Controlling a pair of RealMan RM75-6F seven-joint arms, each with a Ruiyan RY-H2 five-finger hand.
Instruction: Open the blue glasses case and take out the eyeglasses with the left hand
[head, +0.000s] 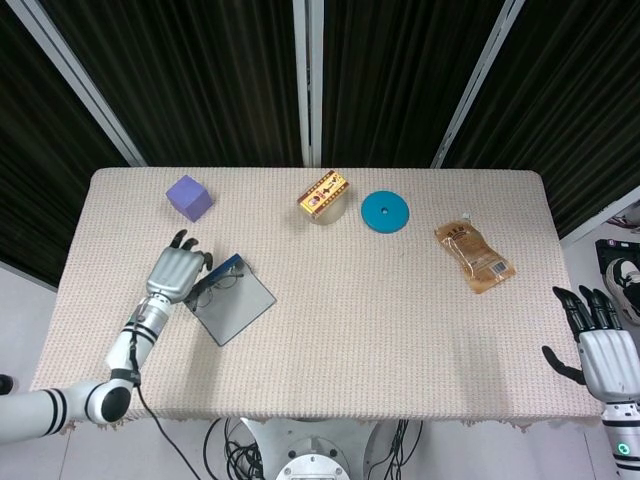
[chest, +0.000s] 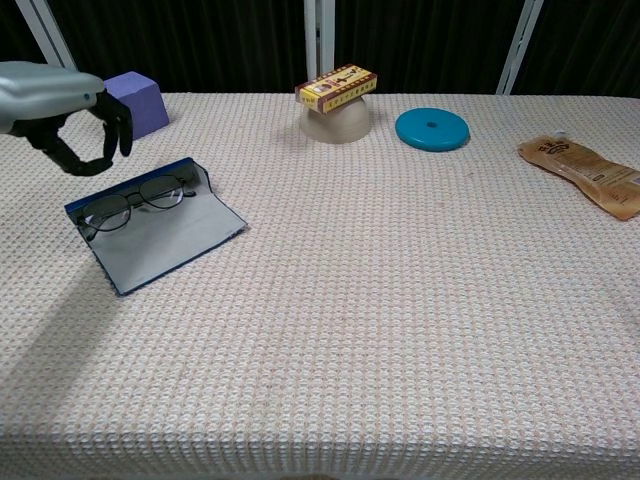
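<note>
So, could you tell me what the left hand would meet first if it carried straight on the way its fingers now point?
Probably the purple cube: the left hand points up-table toward it, though height is unclear.

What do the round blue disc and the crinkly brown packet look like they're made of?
The blue disc looks like smooth moulded plastic: even colour, slight sheen, a small centre hole. The brown packet seems to be glossy plastic film, wrinkled and printed, though it might be foil-lined.

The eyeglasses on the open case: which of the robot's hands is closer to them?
Left. The left hand hovers just beyond the eyeglasses lying on the open blue case, not touching them. The right hand sits off the table's far right edge.
</note>
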